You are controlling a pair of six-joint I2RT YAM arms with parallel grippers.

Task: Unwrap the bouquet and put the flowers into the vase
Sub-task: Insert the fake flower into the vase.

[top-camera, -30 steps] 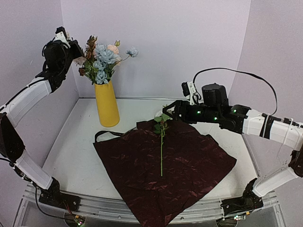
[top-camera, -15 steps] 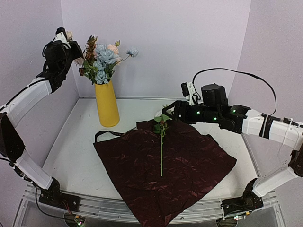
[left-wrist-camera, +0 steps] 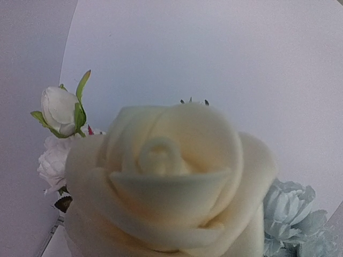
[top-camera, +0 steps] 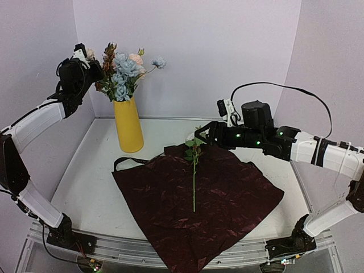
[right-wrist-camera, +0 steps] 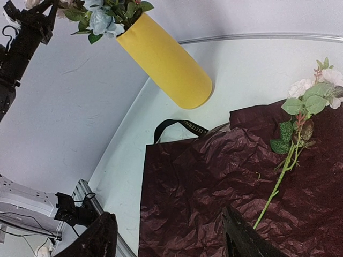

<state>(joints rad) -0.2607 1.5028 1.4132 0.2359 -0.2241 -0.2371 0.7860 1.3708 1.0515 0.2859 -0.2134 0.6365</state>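
Flowers, mostly pale blue with some pink and rust, stand bunched in the yellow vase at the far left of the table, close to the back wall. One last rose lies apart from them on the paper, stem pointing toward the near edge, pale bloom and leaves at the sheet's far edge. Paper is spread flat and crinkled, dark red, one corner hanging over the table's near rim. Black ribbon loops out from under its left corner, near the vase foot. Left gripper is raised high, just left of the blooms in the vase, with a cream rose at its tip. In the left wrist view that cream rose fills most of the picture and hides the fingers; they are together, but whether they pinch its stem I cannot tell. A white bud shows to its left and pale blue blooms at lower right. Right gripper hangs low over the paper's far edge, just right of the lying rose's bloom. Its fingers are spread wide with nothing between them.
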